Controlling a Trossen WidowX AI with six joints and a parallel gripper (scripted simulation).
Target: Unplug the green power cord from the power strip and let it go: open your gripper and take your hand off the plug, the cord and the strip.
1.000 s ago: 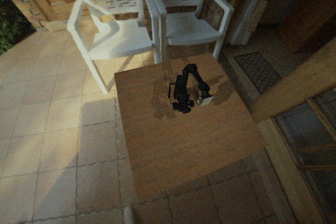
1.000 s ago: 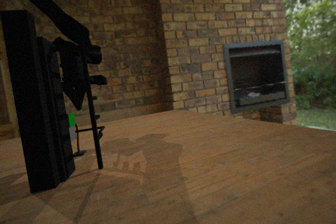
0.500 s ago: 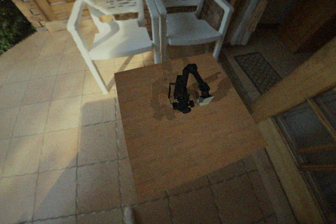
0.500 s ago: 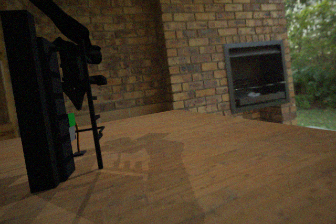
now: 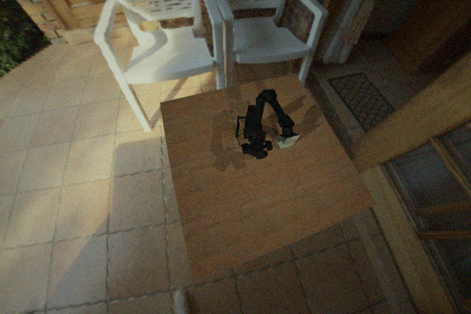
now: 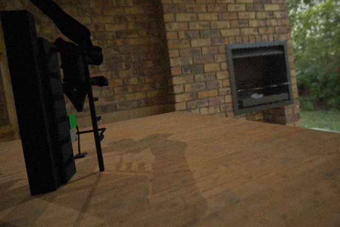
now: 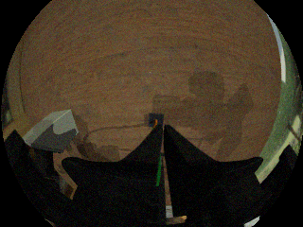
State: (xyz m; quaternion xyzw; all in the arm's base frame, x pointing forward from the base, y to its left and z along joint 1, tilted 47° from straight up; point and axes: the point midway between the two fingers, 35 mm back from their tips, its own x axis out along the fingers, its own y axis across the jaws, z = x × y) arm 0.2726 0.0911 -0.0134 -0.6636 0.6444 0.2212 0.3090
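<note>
– Checking the gripper first: spread or closed?

– Pressed nearly together. Only a thin slit shows between the fingers in the wrist view. A green sliver shows in that slit, but I read it as seen through the gap, not clamped. So it's holding nothing, I'd say.

– Where's the green plug?

– In the exterior view it's low down against the tall black block, sitting right on top of a small grey piece. A thin wire drops from there to the table. The gripper tip hangs just above it. In the top view the arm hides all of it.

– Is the block the power strip?

– Likely, standing on end, but I can't confirm. I also can't tell whether the plug is seated or already out.

– Handling?

– My judgement: the plug body is small, rigid and light, and any resistance comes from the socket friction. The wire is thin and floppy, so it's poor to grab; it would bend or slip. Take the green body on its flat sides and pull straight away from the block.

– Risk?

– The upright block could tip if the pull goes sideways. Afterwards, spread the fingers wide and back clear of the plug, the wire and the block.
</note>
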